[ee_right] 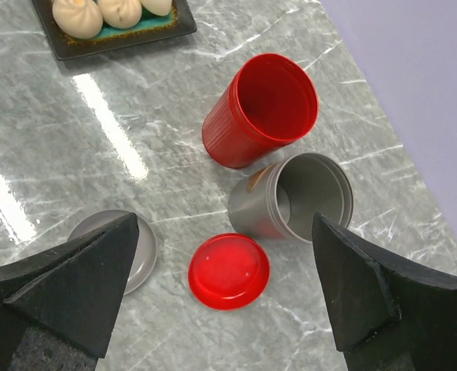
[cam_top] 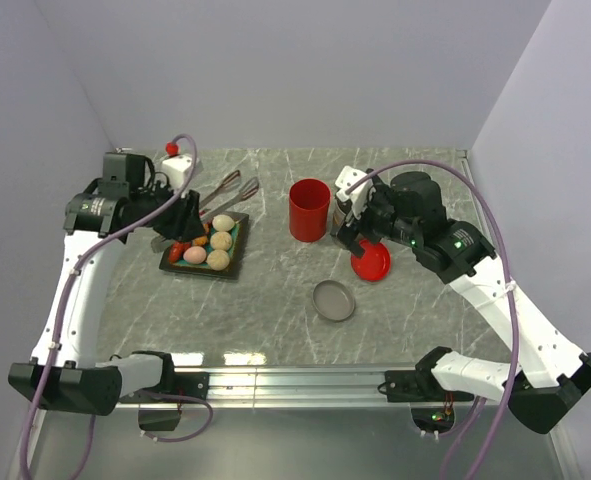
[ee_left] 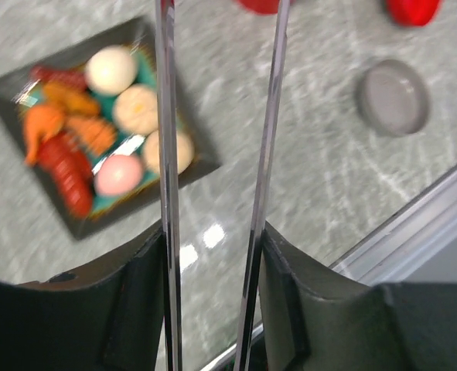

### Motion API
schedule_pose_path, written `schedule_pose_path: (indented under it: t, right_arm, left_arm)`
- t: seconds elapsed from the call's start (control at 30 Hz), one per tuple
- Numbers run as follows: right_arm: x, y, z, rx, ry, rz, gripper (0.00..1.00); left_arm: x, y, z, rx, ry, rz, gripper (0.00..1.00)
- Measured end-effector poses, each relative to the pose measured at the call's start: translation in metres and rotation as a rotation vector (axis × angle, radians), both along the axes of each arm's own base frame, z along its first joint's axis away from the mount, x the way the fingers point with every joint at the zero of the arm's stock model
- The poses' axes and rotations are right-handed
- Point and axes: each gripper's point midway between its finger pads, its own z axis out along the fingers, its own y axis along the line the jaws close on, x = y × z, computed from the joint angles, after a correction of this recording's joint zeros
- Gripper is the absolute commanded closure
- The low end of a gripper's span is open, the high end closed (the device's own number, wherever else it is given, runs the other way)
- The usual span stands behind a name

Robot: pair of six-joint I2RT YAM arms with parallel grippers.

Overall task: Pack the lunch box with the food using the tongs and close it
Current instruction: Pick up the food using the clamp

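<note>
The tongs (cam_top: 230,190) are long thin metal arms, and my left gripper (cam_top: 188,216) is partly open around them beside the dark tray (cam_top: 243,240). In the left wrist view each arm of the tongs (ee_left: 166,116) lies against a finger of that gripper (ee_left: 213,239), spread apart over the table. The food (ee_left: 110,69), pale balls, a pink ball and orange and red bits, lies in the tray (ee_left: 97,226). The lunch box (ee_right: 243,135), a tall red cylinder, stands upright with nothing in it. Its red lid (ee_right: 229,270) lies flat under my open right gripper (ee_right: 225,220).
A grey metal cup (ee_right: 263,209) stands upright against the lunch box. A grey lid (cam_top: 334,300) rests on the marble nearer the front. A white block with a red ball (cam_top: 178,160) is on my left arm, at the gripper. A metal rail (cam_top: 295,380) runs along the near edge.
</note>
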Motion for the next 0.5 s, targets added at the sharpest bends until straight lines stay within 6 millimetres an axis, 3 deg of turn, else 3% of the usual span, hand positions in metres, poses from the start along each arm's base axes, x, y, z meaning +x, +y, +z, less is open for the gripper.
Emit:
schedule_pose_path:
  t: [0.3, 0.5]
  right_arm:
    - [-0.009, -0.004, -0.012, -0.008, 0.063, 0.012, 0.00]
    - [-0.013, -0.005, -0.033, -0.044, 0.151, 0.013, 0.00]
  left_arm:
    - [-0.012, 0.085, -0.015, 0.128, 0.061, 0.177, 0.48]
    - [-0.032, 0.114, -0.035, 0.205, 0.110, 0.202, 0.46]
